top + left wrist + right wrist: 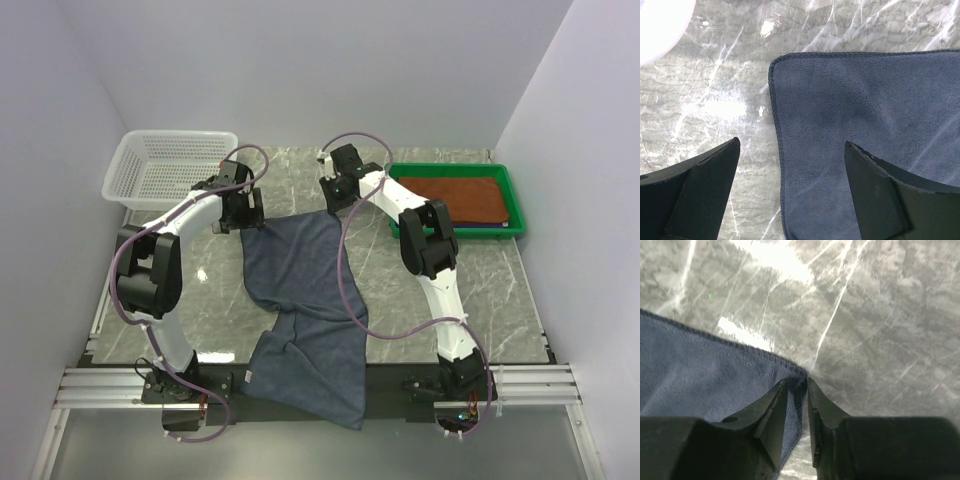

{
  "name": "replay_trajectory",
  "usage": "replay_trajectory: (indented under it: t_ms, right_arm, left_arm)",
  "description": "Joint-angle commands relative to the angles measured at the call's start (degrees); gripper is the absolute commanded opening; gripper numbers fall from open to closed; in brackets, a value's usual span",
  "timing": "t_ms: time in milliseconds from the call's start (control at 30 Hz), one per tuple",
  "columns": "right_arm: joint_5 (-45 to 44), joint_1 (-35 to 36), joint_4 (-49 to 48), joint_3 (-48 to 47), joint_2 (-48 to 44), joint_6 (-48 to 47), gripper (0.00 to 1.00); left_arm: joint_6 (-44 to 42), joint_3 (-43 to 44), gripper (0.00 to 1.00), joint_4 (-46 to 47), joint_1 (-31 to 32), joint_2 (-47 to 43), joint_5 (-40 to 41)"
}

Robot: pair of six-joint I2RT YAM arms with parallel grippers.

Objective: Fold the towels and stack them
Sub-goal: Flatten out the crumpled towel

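Observation:
A grey-blue towel [300, 280] lies spread on the marble table, and its near end hangs crumpled over the front edge. My left gripper [245, 215] hovers over the towel's far left corner. In the left wrist view this gripper [792, 142] is open, one finger over bare table, the other over the towel [865, 100], its hemmed edge between them. My right gripper [335, 200] is at the far right corner. In the right wrist view its jaws [797, 380] are closing on that corner of the towel [700, 370]. A rust-brown towel [450, 198] lies folded flat in the tray.
A green tray [515, 200] sits at the back right, holding the rust-brown towel. A white mesh basket [170, 165] stands at the back left, near my left arm. White walls close in the table on three sides.

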State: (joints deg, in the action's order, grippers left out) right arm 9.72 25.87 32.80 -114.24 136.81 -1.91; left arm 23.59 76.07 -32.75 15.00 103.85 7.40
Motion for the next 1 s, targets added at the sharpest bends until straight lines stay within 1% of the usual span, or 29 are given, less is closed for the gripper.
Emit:
replay_trajectory:
  t_ms: [0,67,100,133,167,200,267,333,467,633,667,833,967]
  right_arm:
    - [0.13,-0.11,-0.89,-2.84,2.05,1.03,0.27]
    - [-0.22,-0.03,-0.89,-2.48,2.14,1.3,0.23]
    - [-0.4,-0.11,-1.33,-2.22,1.97,1.38,0.18]
    - [-0.66,-0.12,-1.59,-1.18,1.79,1.39,0.16]
    - [-1.71,-0.2,-2.03,-0.47,1.01,1.47,0.12]
    - [-2.07,-0.29,-2.73,0.23,0.48,1.47,0.04]
    - [-2.16,-0.99,-3.7,2.61,-1.45,1.65,0.0]
    - [-1.72,-1.61,-4.76,4.54,-2.6,1.56,0.0]
    - [-1.98,-2.05,-5.02,6.3,-4.18,0.42,0.0]
    - [-0.49,-1.96,-5.46,7.88,-4.71,0.42,0.0]
    - [-0.4,-1.96,-5.55,8.06,-4.89,0.51,0.0]
    - [0.22,-1.96,-6.52,9.82,-5.68,0.42,0.0]
    - [0.65,-1.96,-6.51,10.26,-5.94,0.24,0.0]
  left_arm:
    - [-0.57,0.65,0.9,0.85,-0.24,0.73,0.6]
    - [-0.48,0.92,0.9,0.85,-0.33,1.17,0.69]
    - [-0.48,1.01,0.89,0.85,-0.33,1.61,0.6]
    - [-0.39,1.18,0.89,0.85,-0.41,1.79,0.6]
    - [-0.3,1.36,0.89,0.94,-0.68,2.05,0.43]
    - [-0.22,1.62,0.88,0.76,-0.85,2.58,-0.1]
    - [0.57,2.85,0.87,0.5,-1.64,3.28,-0.8]
    - [1.19,4.25,0.85,0.32,-2.17,4.16,-2.12]
    - [2.24,7.24,0.77,-0.12,-3.05,6.36,-2.21]
    - [2.77,12.07,0.69,-0.73,-3.84,11.37,-2.83]
    - [2.69,12.6,0.62,-0.82,-3.93,11.98,-2.83]
    - [1.46,15.94,0.59,-2.75,-4.02,15.24,-3.62]
    - [1.19,15.51,0.51,-2.23,-4.89,15.41,-3.71]
